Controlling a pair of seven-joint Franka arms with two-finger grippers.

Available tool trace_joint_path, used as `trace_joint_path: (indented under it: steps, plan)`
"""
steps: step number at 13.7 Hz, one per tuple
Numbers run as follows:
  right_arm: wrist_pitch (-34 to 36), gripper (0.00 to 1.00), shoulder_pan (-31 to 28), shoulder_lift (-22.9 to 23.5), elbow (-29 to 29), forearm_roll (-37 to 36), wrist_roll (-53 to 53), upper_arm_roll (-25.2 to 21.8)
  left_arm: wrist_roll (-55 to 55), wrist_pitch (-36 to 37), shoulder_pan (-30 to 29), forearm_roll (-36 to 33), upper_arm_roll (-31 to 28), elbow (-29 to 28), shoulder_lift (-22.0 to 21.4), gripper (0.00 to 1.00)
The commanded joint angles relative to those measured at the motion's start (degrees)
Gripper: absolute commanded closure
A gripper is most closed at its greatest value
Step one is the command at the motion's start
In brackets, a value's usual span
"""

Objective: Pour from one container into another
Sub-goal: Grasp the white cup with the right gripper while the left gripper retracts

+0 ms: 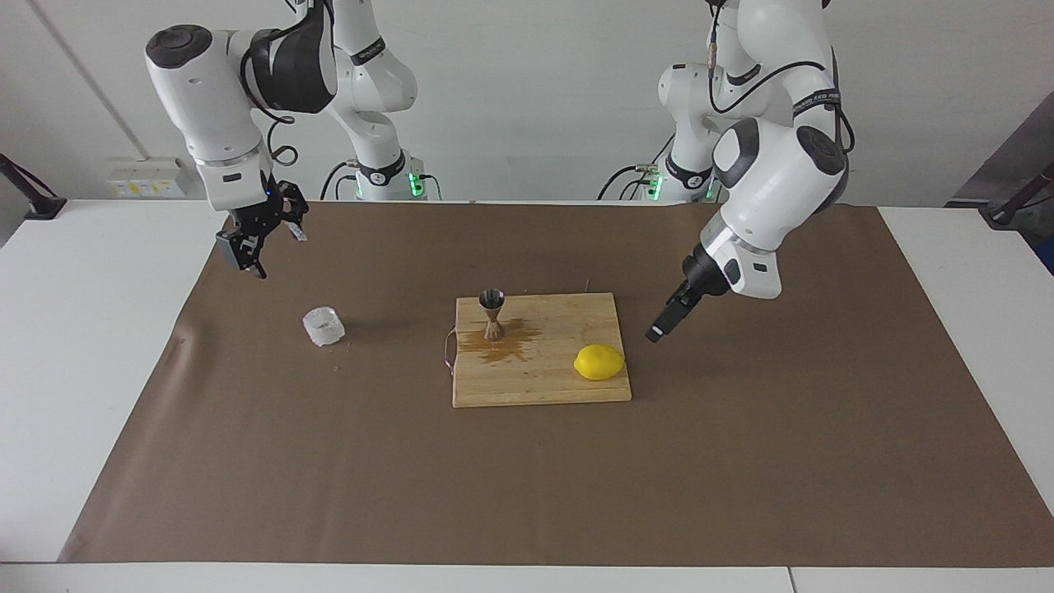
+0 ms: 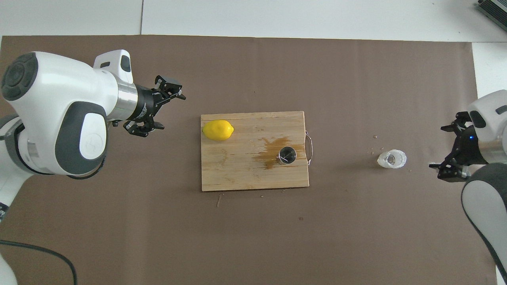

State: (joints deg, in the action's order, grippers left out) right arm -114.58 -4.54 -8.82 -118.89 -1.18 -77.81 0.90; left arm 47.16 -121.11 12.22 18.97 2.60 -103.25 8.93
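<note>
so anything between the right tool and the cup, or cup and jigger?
Nothing visible. The right tool hangs open over bare mat beside the translucent cup. Only mat and the cutting board edge lie between cup and jigger. The lemon sits off that line.

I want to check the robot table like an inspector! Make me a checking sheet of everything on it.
Surface: brown paper sheet on a white table; wet brown stain on the cutting board.
Job's things: crinkly whitish cup upright on the paper, toward the right arm's end; steel jigger upright on the board beside the stain.
Clutter: lemon on the board; small crumbs on the paper near the cup.
Tools: left tool open, empty, over bare paper; right tool open, empty, raised near the cup.
Cables: black cables along both arms.
Surroundings: white wall, wall sockets.
</note>
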Motion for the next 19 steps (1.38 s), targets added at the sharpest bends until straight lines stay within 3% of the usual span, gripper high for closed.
trace_joint_path:
  steps: [1,4,6,10,14,19]
  plan:
    - [-2.6,0.0,-2.6,4.1,-1.3,1.5,-11.8,0.3,-10.6,4.4,-4.7,-4.5,0.5,-0.7,-1.5,0.0]
    - [-6.6,0.0,-6.1,10.6,-1.4,11.3,-27.9,0.3,-21.8,6.6,-7.4,-12.2,0.5,-0.3,-1.8,0.0]
    - [-8.3,0.0,-6.4,13.3,-1.4,14.2,-35.0,0.3,-28.2,6.7,-7.6,-17.5,0.4,0.0,-2.9,0.0]
    - [-10.0,0.0,-7.6,18.2,-2.7,17.4,-40.6,0.3,-49.0,9.7,-11.5,-18.3,0.4,-0.1,-7.0,0.0]
    - [-13.6,0.0,-8.1,20.8,-5.5,23.8,-47.6,0.3,-50.1,14.2,-12.0,-18.4,0.3,0.9,-11.6,0.0]
    - [-13.8,0.0,-7.2,21.0,-6.3,27.3,-48.9,0.3,-50.4,33.6,-11.4,-18.5,0.6,13.5,-10.8,0.0]
